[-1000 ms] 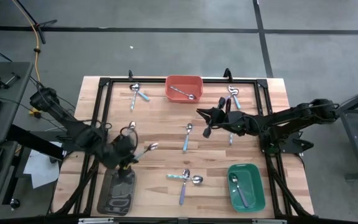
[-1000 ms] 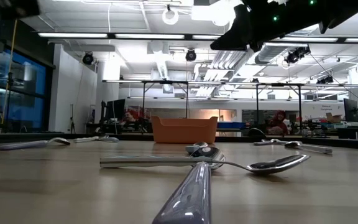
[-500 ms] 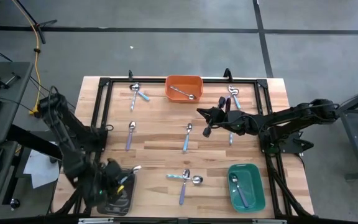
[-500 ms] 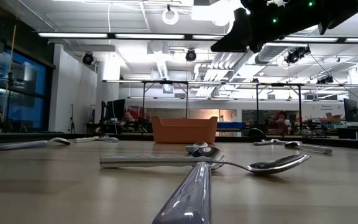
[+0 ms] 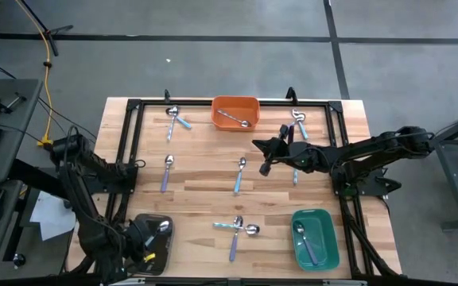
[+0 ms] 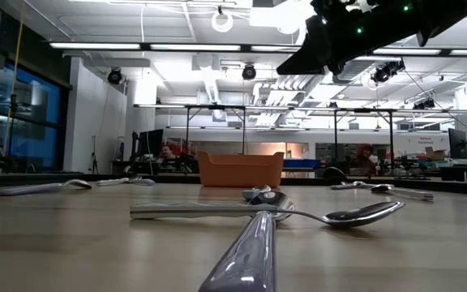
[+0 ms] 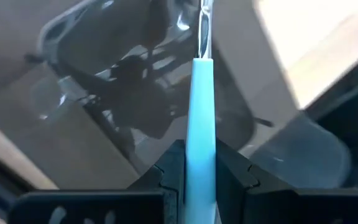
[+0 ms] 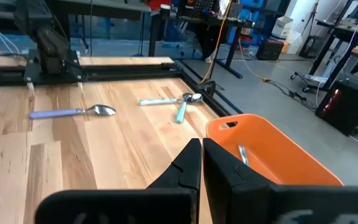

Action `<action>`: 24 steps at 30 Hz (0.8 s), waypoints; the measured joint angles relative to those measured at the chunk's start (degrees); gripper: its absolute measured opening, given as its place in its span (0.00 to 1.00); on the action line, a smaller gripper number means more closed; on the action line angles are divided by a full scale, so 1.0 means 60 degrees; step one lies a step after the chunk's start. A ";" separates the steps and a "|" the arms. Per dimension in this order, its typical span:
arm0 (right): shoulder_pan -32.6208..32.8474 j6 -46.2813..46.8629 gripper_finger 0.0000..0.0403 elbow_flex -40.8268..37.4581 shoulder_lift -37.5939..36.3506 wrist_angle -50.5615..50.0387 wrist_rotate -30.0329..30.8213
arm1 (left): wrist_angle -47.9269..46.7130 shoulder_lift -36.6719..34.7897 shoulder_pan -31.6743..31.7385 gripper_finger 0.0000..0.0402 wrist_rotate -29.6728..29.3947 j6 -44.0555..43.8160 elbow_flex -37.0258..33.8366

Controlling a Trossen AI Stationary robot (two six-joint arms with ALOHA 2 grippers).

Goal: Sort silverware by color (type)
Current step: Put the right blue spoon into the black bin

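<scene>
L pincer (image 5: 151, 245) grasping a light-blue-handled spoon (image 7: 201, 143), over the dark tray (image 5: 164, 253) at the surface's front-left corner. R pincer (image 5: 264, 158) clenched, empty, above mid-surface nr the orange tray (image 5: 235, 104) at the back edge. Green tray (image 5: 315, 237) at front-right w/ one spoon (image 5: 304, 241). Other spoons loose on the surface (image 5: 205, 179).

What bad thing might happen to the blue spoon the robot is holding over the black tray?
The left claw pinches the light blue spoon only near the handle's end, so it might slip or swing. It hangs over the dark tray, close to the table's corner, so a crooked drop could perhaps miss the tray. The right claw waits shut above the table's middle, over loose spoons, so a low move might knock one.
</scene>
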 joint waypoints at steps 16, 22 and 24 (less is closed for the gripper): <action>0.0146 0.0058 0.00 0.0000 0.0002 -0.0210 0.0000 | -0.0110 0.0614 0.0186 0.11 0.0459 -0.0681 -0.0004; 0.0146 -0.0010 0.00 0.0000 0.0002 -0.0209 0.0000 | -0.0129 0.0614 0.0422 0.27 0.0756 -0.0064 -0.0004; 0.0139 -0.0150 0.00 0.0000 0.0002 -0.0200 0.0000 | -0.0122 0.0604 0.0534 0.33 0.1036 0.0239 -0.0004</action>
